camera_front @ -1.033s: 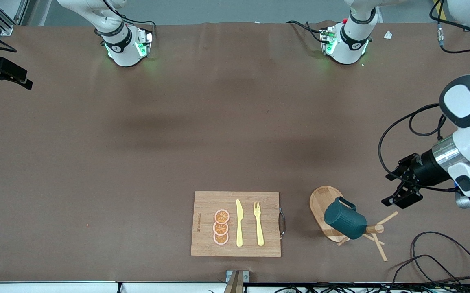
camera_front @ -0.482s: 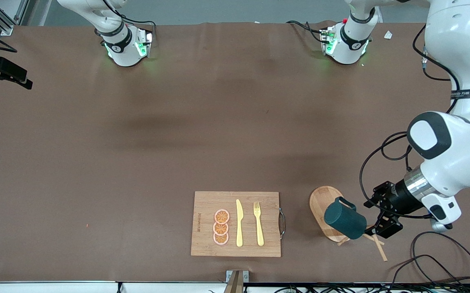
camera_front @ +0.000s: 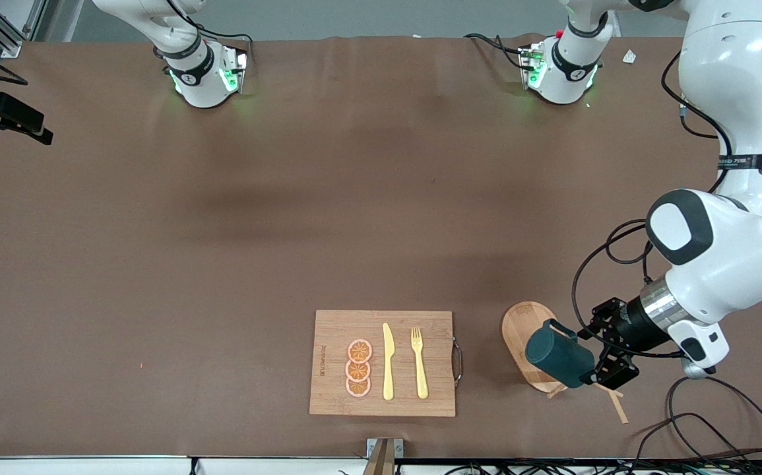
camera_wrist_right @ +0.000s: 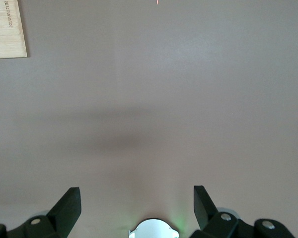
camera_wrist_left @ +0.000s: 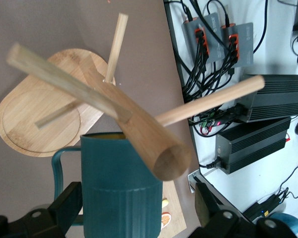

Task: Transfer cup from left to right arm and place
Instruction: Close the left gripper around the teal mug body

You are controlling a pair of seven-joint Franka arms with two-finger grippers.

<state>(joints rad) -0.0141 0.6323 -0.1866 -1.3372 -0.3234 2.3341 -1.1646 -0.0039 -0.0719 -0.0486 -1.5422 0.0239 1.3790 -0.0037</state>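
Observation:
The dark teal ribbed cup point(camera_front: 557, 357) hangs tilted on a peg of the wooden peg stand point(camera_front: 524, 322), handle up. My left gripper point(camera_front: 597, 353) is open, with one finger on each side of the cup's body. In the left wrist view the cup point(camera_wrist_left: 120, 191) sits between the open fingers of the left gripper point(camera_wrist_left: 137, 208), with the stand's thick peg point(camera_wrist_left: 131, 121) crossing above it and a strip of yellow inside showing at the rim. My right gripper point(camera_wrist_right: 136, 197) is open and empty over bare table. It is at the left edge of the front view.
A wooden cutting board point(camera_front: 331, 396) with three orange slices point(camera_front: 358, 368), a yellow knife point(camera_front: 388, 361) and a yellow fork point(camera_front: 419, 363) lies beside the stand, toward the right arm's end. Loose cables point(camera_front: 704, 422) lie at the table's edge near the left arm.
My left gripper has come down and in from the left arm's end of the table and now straddles the cup. The cup and stand have not moved.

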